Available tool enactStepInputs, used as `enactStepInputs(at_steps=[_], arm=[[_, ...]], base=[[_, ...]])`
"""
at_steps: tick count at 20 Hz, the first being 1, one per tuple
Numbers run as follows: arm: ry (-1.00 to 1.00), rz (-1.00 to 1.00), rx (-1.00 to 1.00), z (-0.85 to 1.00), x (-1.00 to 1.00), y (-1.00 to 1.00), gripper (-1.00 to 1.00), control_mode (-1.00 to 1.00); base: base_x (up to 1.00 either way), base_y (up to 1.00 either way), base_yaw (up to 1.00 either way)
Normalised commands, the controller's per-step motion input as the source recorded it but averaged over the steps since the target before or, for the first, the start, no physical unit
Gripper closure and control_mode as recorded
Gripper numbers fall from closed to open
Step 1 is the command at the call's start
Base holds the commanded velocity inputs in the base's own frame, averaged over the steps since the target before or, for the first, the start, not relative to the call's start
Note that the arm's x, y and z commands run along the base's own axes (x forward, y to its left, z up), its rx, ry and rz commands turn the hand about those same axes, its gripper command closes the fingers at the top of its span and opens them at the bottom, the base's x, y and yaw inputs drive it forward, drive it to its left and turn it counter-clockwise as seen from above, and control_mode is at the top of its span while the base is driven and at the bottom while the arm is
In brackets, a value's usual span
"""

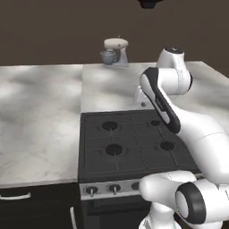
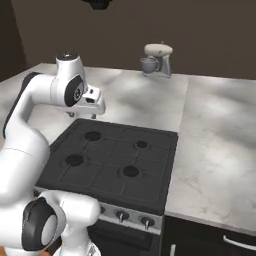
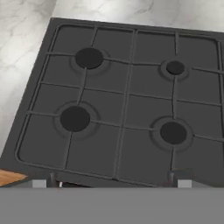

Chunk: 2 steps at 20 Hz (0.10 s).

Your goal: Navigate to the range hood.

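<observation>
Matt black four-burner cooktop (image 3: 127,100), cast-metal grates | polished grey-veined marble counter (image 1: 40,116) | cream stand mixer (image 2: 158,59), glossy steel bowl

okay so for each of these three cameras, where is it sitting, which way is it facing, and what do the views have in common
Left base view: behind the arm to its left, facing forward and down at the cooktop, stand mixer and range hood; the arm rises lower right.
Right base view: behind to its right, same scene; the arm rises lower left.
Hand view: on the hand, looking down at the cooktop; the fingertips show at the bottom.
Shared: all three show the four-burner cooktop; both base views show mixer, hood and marble counter.
</observation>
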Motion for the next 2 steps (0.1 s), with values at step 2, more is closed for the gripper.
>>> enactStepInputs(at_steps=[2], arm=[[0.0, 0.0, 0.0, 0.0, 0.0, 0.0, -1.0, 1.0]], base=[[0.83, 0.26, -0.29]])
